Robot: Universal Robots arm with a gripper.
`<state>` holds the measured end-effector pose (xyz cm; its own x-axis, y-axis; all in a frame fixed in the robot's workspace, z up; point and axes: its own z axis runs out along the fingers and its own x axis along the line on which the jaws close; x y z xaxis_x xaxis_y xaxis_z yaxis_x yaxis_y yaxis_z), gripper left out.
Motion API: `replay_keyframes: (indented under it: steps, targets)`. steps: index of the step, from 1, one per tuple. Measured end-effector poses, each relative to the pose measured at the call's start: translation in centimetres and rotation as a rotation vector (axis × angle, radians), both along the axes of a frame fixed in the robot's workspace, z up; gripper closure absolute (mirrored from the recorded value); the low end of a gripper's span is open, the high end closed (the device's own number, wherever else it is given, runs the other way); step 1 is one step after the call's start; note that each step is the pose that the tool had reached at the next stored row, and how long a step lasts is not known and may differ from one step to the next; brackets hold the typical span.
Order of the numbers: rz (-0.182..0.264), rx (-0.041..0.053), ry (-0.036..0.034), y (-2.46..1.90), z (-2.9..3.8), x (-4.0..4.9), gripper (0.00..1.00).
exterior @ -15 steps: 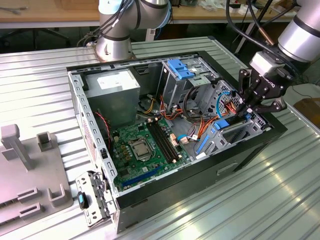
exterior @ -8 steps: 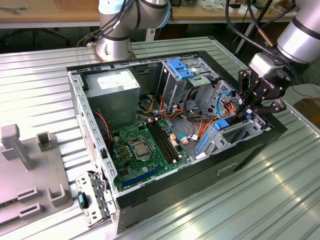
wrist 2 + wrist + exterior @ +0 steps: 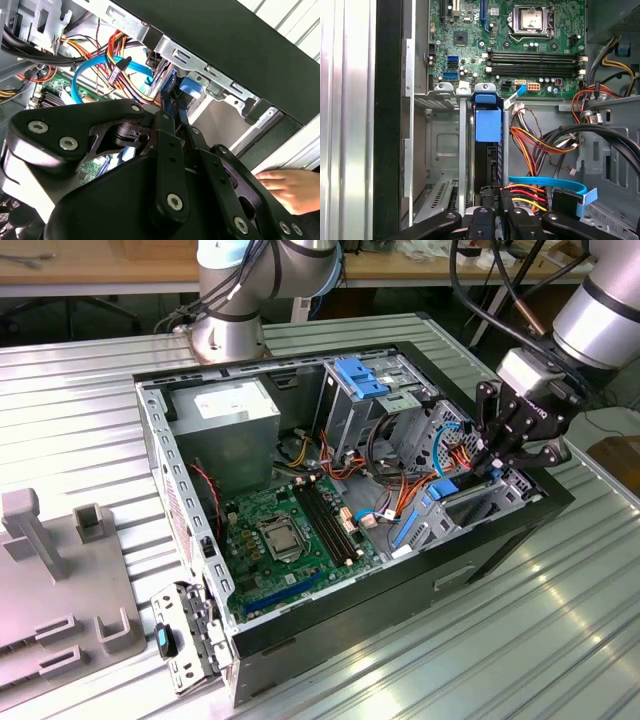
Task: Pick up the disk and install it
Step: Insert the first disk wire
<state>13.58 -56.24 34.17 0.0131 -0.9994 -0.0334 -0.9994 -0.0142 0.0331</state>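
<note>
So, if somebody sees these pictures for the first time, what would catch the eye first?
Probably the open computer case on the ribbed metal table, with its green motherboard exposed. Next, the black tool reaching into the case at the exterior view's right, where the blue-framed disk stands in a metal bay. A person's hand also appears in the second wrist view.

Ribbed, shiny metal table (image 3: 560,640); matt black fingers (image 3: 500,445); glossy blue plastic disk (image 3: 487,125) carrier.
</note>
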Motion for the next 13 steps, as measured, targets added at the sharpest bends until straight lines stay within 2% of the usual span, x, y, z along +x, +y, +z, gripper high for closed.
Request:
replay_keyframes:
  steps: [8,9,10,13]
  targets:
    - [0.0,0.0008,0.0,-0.03,-0.28,0.0,0.83]
    - [0.0,0.0006,0.0,-0.03,0.86,0.0,0.76]
    - [0.0,0.0004,0.0,-0.03,0.9,0.0,0.89]
    - [0.0,0.0004,0.0,-0.03,0.92,0.0,0.89]
